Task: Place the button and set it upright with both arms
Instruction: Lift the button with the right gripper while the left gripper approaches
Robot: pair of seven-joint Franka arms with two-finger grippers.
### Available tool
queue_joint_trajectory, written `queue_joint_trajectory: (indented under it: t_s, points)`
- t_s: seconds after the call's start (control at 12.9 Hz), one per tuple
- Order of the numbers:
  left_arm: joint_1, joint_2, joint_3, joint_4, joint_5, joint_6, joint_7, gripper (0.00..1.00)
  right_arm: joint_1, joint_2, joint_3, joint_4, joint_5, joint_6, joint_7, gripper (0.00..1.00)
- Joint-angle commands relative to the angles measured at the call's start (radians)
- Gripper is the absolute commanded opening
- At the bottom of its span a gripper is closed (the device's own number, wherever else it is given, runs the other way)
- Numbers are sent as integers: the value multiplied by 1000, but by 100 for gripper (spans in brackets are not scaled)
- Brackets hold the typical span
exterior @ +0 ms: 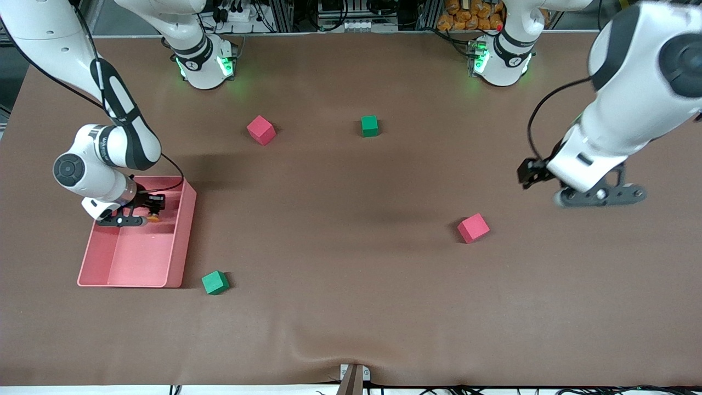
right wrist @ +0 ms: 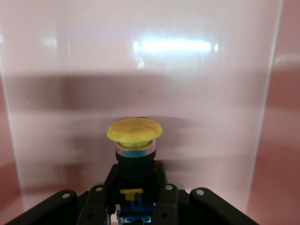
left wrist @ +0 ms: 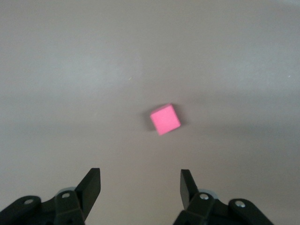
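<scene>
Grips the button (exterior: 154,218) with the right hand (exterior: 145,212), inside the pink tray (exterior: 181,241), at mid-height of the front view toward the right arm's end of the bench (exterior: 351,307). In the right wrist view, shows the fingers pressed against the black body, yellow cap sticking out past the fingertips, bits of blue down between them. Cannot tell from these pictures whether the button rests on the tray floor or hangs just above it.

Risks from here:
- Slipping or twisting in the pinch: small round body, narrow contact, so likely to rotate on a fast lift or swing.
- Knocking the tray wall on the way out: close to the hand, and a bump could jar the button loose.
- Striking the green cube (exterior: 215,282), low in the frame just beside the tray's corner, or the pink cube (exterior: 261,130) and green cube (exterior: 369,125) higher up, if carried low across the middle.
- Fumbling the two-arm step: moves the left hand (exterior: 529,173), spread and empty, above bare bench, the second pink cube (left wrist: 165,119) lying near it, apart from the fingers. Could tip the button, or drop it, through a mistimed close or an early release by either hand.
</scene>
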Motion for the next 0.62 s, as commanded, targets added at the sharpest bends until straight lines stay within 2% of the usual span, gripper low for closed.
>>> queue_joint_trajectory:
  t_s: [0.0,0.31,0.54]
  points:
    - [-37,71,3,27,4,46,-69,77,-17,-82,16,17,-14,-20,-61,0]
    - [-49,94,0,24,1,47,-74,77,-5,-106,30,182,-9,-222,-142,0]
    - [-54,117,-7,24,-7,46,-75,77,36,-125,94,308,-8,-351,-148,0]
